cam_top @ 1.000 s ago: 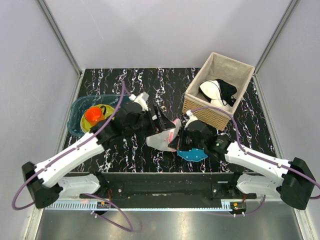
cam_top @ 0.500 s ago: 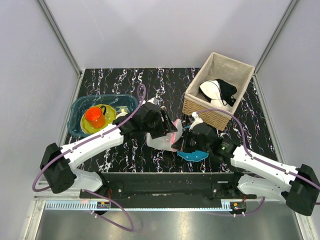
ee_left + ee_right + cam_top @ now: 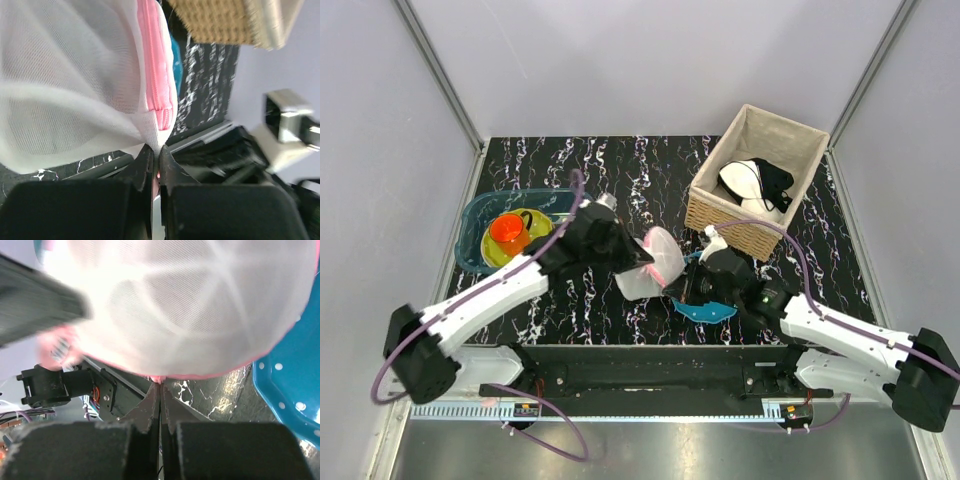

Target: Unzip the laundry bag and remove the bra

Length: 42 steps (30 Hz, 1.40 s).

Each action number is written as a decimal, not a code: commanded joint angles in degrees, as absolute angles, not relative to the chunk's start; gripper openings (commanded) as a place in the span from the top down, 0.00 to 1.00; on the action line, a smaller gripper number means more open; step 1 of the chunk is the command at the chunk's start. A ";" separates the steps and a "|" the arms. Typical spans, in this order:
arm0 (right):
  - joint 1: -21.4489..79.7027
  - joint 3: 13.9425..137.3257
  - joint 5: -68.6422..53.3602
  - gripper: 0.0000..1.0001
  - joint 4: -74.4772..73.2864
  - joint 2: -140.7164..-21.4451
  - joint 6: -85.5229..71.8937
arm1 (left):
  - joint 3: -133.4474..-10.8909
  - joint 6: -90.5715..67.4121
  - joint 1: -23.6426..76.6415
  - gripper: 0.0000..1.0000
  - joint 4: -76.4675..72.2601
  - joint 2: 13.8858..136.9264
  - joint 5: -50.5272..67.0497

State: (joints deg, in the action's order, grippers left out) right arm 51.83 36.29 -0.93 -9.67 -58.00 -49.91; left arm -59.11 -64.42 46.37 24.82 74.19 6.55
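The laundry bag [image 3: 657, 260], a round white mesh pouch with a pink zipper rim, is held up on edge between both arms near the table's front centre. My left gripper [image 3: 638, 263] is shut on a fold of mesh just below the pink zipper [image 3: 156, 95], at the jaw tips [image 3: 156, 151]. My right gripper [image 3: 673, 290] is shut on the pink rim at the bag's lower edge [image 3: 161, 382]. The mesh [image 3: 190, 305] fills much of the upper half of the right wrist view. The bra is hidden; no red shows through the mesh.
A blue plate [image 3: 706, 312] lies under the right gripper. A woven basket [image 3: 720, 215] with a white-and-black bra [image 3: 757, 181] stands at the back right. At the left is a teal tub [image 3: 472, 225] holding an orange cup [image 3: 507, 231] and a yellow-green plate.
My left gripper has closed from open onto the bag's mesh by the zipper and drawn back left. The bag now stands up on edge. The right gripper has stayed shut on the rim.
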 commanded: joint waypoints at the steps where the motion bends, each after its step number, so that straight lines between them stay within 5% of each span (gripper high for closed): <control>1: 52.29 30.68 0.44 1.00 -2.21 -59.14 -48.16 | -58.53 -67.06 41.85 1.00 21.00 62.33 9.14; 7: 52.29 26.54 0.53 1.00 0.80 -61.00 -47.90 | -61.87 -65.13 37.37 1.00 22.94 61.17 11.16; 16: 52.56 36.55 0.17 1.00 -5.71 -53.69 -48.51 | -67.12 -59.51 33.84 0.97 21.62 73.81 11.43; 18: 52.47 39.10 -2.02 1.00 -4.93 -57.20 -49.04 | -69.94 -56.79 33.75 0.76 24.33 78.54 11.25; 19: 52.47 39.55 -2.54 1.00 -4.23 -58.96 -49.22 | -73.70 -55.99 33.75 0.53 28.44 79.79 11.16; 20: 52.47 39.38 -2.55 1.00 -3.00 -59.58 -49.91 | -75.22 -54.77 33.84 0.44 30.74 80.41 10.73; 26: 52.56 39.99 -1.85 1.00 1.14 -60.73 -51.15 | -69.90 -57.99 35.51 0.23 32.96 67.60 1.76; 35: 52.47 39.90 -2.29 1.00 1.41 -63.10 -50.89 | -48.35 -73.89 39.63 0.19 19.61 58.27 7.03; 42: 52.47 40.25 -2.37 1.00 1.05 -64.25 -50.98 | -47.28 -73.31 41.49 0.25 15.12 65.38 6.42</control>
State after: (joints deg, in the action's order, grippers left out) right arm 52.03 37.91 -2.50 -1.28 -63.44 -50.78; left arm -45.45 -72.01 41.43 22.83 63.57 6.09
